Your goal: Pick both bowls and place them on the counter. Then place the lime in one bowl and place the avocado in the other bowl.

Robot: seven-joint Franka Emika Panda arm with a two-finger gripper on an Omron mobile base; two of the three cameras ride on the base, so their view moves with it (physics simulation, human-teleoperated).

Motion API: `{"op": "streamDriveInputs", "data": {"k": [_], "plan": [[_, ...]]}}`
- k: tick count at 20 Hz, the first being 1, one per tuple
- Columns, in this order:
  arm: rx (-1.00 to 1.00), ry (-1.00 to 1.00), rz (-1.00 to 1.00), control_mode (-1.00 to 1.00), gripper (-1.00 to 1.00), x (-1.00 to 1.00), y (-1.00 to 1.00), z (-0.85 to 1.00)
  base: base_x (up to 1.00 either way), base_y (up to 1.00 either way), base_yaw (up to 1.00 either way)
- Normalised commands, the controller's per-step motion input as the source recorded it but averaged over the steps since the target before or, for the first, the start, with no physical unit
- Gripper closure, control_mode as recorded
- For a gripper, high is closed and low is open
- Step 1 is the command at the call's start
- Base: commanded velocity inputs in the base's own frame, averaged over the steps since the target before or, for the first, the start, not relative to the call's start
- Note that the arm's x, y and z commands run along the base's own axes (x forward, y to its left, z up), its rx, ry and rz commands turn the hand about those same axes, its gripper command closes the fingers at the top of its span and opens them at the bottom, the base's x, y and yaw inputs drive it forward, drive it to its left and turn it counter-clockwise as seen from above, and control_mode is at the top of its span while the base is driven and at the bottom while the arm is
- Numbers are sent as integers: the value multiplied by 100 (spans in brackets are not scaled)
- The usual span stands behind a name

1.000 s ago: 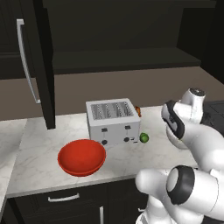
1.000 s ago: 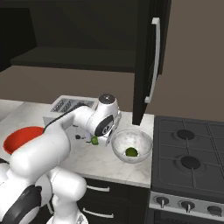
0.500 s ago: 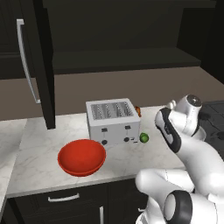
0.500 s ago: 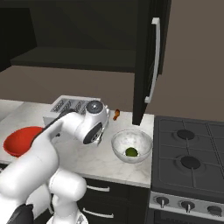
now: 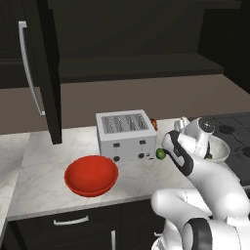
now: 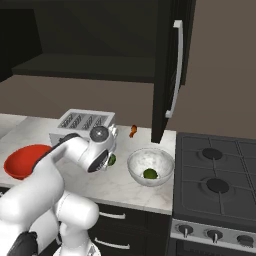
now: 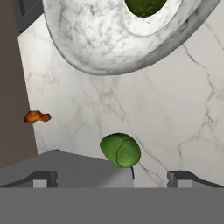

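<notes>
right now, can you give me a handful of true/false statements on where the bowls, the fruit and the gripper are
1. The red bowl sits on the counter with nothing in it. True.
2. The white marbled bowl is empty. False: a green fruit lies inside it.
3. A second green fruit lies on the counter beside the toaster. True.
4. The gripper is shut on that fruit. False: its jaws stand open and it holds nothing.
5. The red bowl stands on the stove. False: it is on the marble counter, on the far side of the toaster from the stove.
</notes>
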Motion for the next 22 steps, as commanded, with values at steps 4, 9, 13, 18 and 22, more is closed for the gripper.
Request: {"op": "streamDriveInputs", "data": {"k": [4, 9, 13, 18, 22], "plan": [[0, 0, 0, -100, -100, 29, 16, -13, 0, 0, 0], [0, 0, 1, -100, -100, 29, 2, -6, 0, 0, 0], [0, 0, 2, -100, -100, 25, 0, -11, 0, 0, 0], [0, 0, 7, -100, -100, 22, 0, -11, 0, 0, 0], [0, 0, 13, -100, -100, 14, -1, -10, 0, 0, 0]]}}
